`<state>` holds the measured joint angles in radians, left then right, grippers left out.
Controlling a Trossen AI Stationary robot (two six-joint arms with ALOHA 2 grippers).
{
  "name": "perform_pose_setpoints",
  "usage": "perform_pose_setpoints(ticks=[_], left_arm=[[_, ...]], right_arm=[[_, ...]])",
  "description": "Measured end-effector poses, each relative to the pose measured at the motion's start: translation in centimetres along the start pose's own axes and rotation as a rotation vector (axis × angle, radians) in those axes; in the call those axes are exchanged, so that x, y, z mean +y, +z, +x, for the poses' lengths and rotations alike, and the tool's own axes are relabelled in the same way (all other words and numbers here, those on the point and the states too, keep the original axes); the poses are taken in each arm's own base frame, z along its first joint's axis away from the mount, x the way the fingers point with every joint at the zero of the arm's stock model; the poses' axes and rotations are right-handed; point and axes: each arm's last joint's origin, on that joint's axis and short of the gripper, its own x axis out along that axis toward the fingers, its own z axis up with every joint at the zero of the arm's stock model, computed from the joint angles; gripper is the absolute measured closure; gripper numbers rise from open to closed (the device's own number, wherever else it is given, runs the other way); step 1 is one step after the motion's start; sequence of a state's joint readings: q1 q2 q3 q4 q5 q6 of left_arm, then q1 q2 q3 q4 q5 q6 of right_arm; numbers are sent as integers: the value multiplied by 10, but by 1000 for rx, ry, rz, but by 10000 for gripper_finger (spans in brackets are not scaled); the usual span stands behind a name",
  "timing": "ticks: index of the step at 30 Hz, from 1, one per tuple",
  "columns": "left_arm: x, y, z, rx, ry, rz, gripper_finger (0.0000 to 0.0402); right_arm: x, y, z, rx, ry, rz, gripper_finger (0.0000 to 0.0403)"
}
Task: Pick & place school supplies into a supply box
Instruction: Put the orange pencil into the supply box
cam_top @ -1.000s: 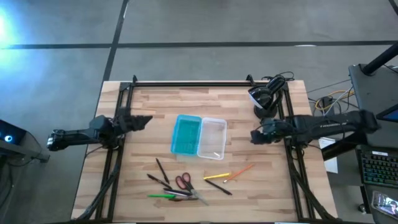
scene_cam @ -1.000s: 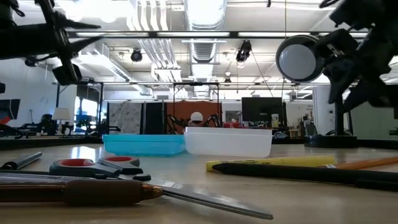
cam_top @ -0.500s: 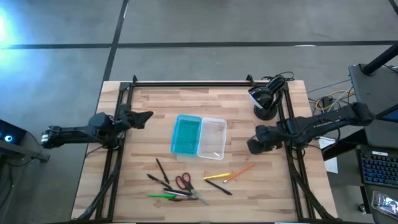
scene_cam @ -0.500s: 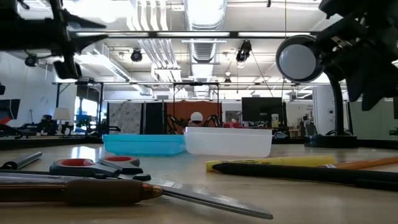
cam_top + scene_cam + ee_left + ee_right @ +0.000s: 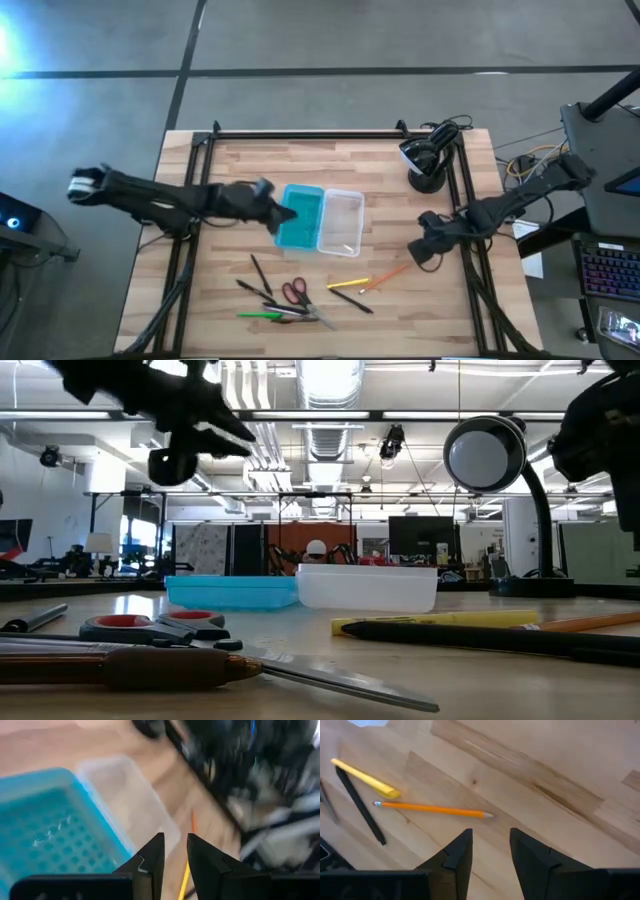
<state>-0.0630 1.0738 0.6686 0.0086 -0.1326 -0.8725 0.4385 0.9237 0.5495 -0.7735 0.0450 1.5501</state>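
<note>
The supply box (image 5: 341, 222) is clear and stands open mid-table, its teal lid (image 5: 300, 216) lying flat against its left side. In front of them lie the school supplies: red-handled scissors (image 5: 293, 291), a green pen (image 5: 258, 315), black pens (image 5: 260, 272), a yellow pen (image 5: 348, 283) and an orange pencil (image 5: 390, 273). My left gripper (image 5: 285, 212) hovers open above the lid's left edge and holds nothing; its wrist view shows the lid (image 5: 45, 835) and box (image 5: 130, 800) below. My right gripper (image 5: 420, 250) hangs open just right of the orange pencil (image 5: 432, 809), pointing steeply down, empty.
A black desk lamp (image 5: 420, 160) stands at the table's far right corner, its head (image 5: 485, 455) showing large in the low view. Black frame rails (image 5: 185, 270) run along the left and right sides. Bare wood lies right of the box and along the far edge.
My left arm has swung out from the table's left edge toward the right, sinking a little and rolling, and now reaches over the teal lid. My right gripper has gone toward the near edge, closer to the orange pencil, and tipped further down. No supply has moved.
</note>
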Motion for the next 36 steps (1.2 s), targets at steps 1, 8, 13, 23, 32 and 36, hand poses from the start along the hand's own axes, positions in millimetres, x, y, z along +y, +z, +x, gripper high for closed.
perform_pose_setpoints(ticks=[1, 8, 13, 23, 32, 36], left_arm=[[-11, 2, 5, -4, -16, 36, 335], [-38, -15, 43, 76, 73, 77, 335], [-49, -24, 61, 120, 66, 38, 335], [-68, -43, 99, 180, 61, 84, 335], [-92, -54, 139, 255, 66, 229, 335], [-98, -57, 149, 264, 59, 242, 335]], right_arm=[[0, -2, 0, -11, 2, -2, 282], [-10, -18, 16, 0, 15, 4, 348], [-11, -21, 29, -21, 109, 0, 390], [-23, -21, 50, -37, 158, 35, 394], [-29, -22, 59, -33, 189, 36, 394], [-32, -22, 62, -44, 180, 33, 394]])
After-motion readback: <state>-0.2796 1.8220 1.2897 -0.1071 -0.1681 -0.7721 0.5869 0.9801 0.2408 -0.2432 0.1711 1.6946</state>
